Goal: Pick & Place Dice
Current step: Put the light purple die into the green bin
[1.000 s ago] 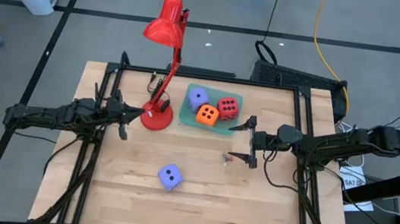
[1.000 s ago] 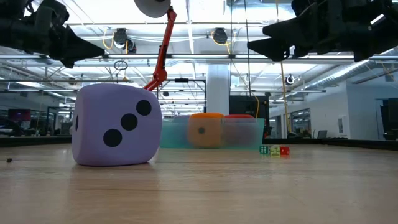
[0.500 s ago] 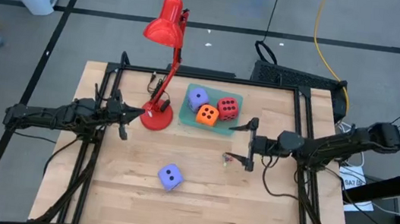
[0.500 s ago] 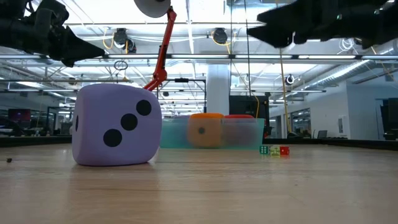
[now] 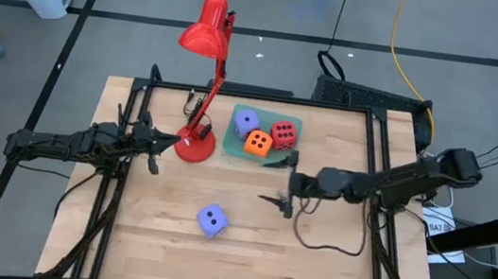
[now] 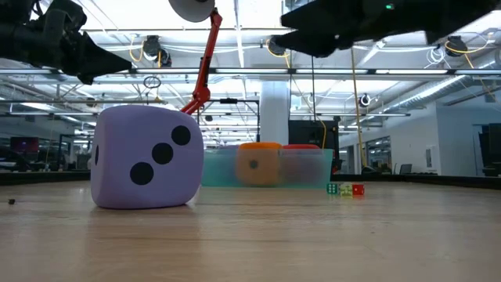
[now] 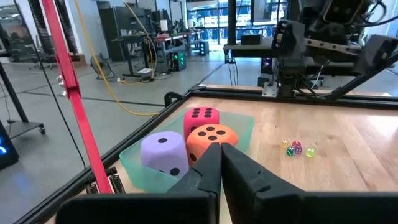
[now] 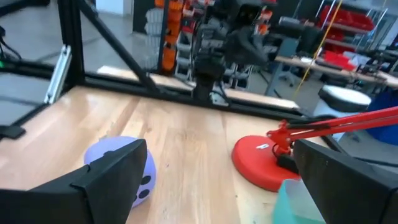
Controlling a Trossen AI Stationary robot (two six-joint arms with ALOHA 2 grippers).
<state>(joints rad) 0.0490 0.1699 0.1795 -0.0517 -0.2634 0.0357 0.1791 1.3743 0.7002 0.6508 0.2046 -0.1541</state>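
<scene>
The loose lavender die (image 5: 212, 219) sits lower centre in the high view, three dice in the green tray (image 5: 234, 149) upper centre, my spread-open right gripper (image 5: 280, 181) hovers between, my clenched left gripper (image 5: 159, 146) empty beside the lamp base (image 5: 195, 146); only the low and left wrist views show tiny dice (image 6: 345, 189).
</scene>
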